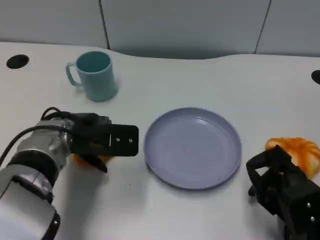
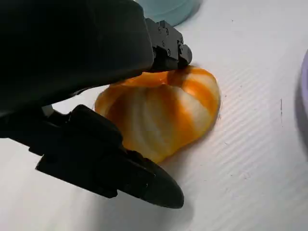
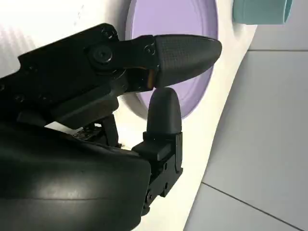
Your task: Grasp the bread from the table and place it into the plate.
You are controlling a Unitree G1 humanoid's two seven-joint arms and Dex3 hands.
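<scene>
1. The bread (image 2: 161, 115) I am going for is lying on the white table (image 1: 210, 80), to the left of the plate (image 1: 193, 148) and apart from it. In the head view I am seeing only a sliver of orange under my left robot hand (image 1: 95, 141).
2. My left robot hand is still wide open around that bread: in the left wrist view one finger (image 2: 166, 50) is touching its top edge and another (image 2: 120, 173) is lying along the table just beside its lower side. I am judging this as a grip yet to form, since the bread is sitting flat on the table.
3. A second piece of bread (image 1: 297, 152) is lying to the right of the plate, just beyond my right robot hand (image 1: 280, 182). That hand is holding nothing, and its fingers look curled close together in the right wrist view.
4. The plate is lying between the two breads, bare inside.
5. A teal mug (image 1: 95, 75) is standing further back on the left, well apart from the bread.
6. Risks, as I am judging them:
   - The loaf is rounded and looks soft, so an uneven squeeze could be pushing it sideways out of my fingers.
   - The lower finger could be sliding over the table instead of getting under the bread.
   - A low carry could be catching the plate's raised rim.
</scene>
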